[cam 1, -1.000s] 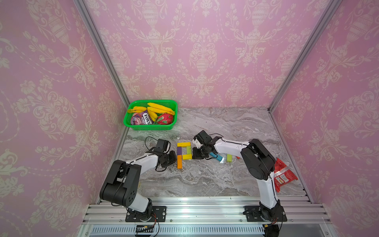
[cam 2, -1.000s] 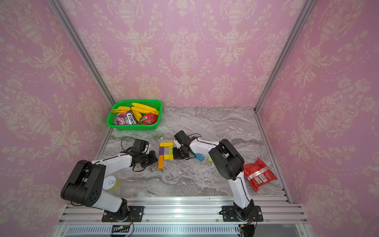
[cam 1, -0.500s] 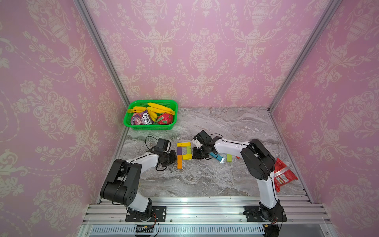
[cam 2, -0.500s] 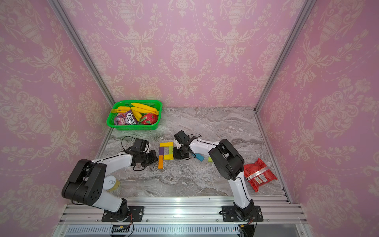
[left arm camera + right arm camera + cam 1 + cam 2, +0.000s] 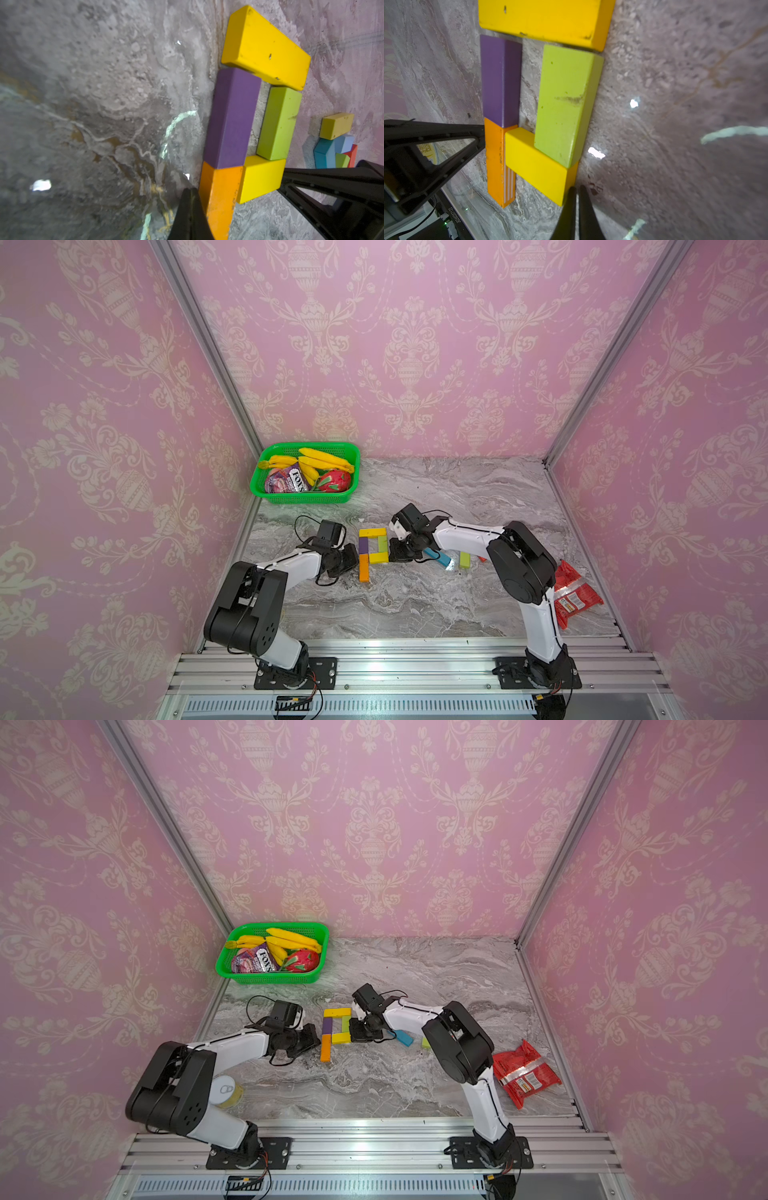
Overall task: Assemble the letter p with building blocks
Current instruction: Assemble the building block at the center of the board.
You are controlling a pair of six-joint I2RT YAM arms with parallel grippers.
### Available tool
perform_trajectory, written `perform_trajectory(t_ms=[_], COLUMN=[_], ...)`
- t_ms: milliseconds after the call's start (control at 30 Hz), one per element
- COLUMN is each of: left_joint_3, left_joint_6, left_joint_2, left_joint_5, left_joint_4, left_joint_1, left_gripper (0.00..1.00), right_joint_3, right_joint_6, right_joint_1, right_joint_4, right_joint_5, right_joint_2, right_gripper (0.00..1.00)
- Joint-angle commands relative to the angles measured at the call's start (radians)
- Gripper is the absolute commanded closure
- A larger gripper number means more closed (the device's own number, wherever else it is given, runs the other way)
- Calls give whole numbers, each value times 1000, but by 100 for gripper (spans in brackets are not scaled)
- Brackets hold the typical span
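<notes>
Five building blocks lie flat in a P shape: a yellow top bar [image 5: 372,532], a purple block [image 5: 232,118] and an orange block [image 5: 220,195] as the stem, a lime green side [image 5: 564,99] and a shorter yellow bar [image 5: 537,164]. My left gripper [image 5: 192,192] is shut, its tip against the orange block's outer side. On the opposite side my right gripper [image 5: 576,190] is also shut, its tip at the short yellow bar's end. Neither holds anything. Spare blocks lie beyond the right gripper: teal [image 5: 441,558], lime [image 5: 464,560], a small yellow one [image 5: 336,125].
A green basket [image 5: 303,499] with bananas and a packet stands at the back left. A red snack packet [image 5: 575,597] lies by the right wall. A yellow-rimmed can [image 5: 226,1090] sits beside the left arm's base. Marble tabletop stretches in front of the blocks.
</notes>
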Motion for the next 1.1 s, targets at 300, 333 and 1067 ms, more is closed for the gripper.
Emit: perform_trajectory(t_ms=[300, 333, 1067], left_joint_3=[16, 15, 17], left_joint_6=[-15, -13, -4], left_joint_2=[46, 45, 23], left_joint_5=[20, 17, -24], left_joint_4=[-6, -10, -42], left_joint_1=[-23, -23, -23], left_gripper=[100, 100, 100], right_joint_3=[-21, -22, -12], right_joint_6=[6, 6, 15], right_joint_1=[2, 4, 28], right_joint_4=[-45, -44, -15], right_joint_5=[34, 34, 2], right_joint_2=[32, 30, 53], right_gripper=[90, 90, 90])
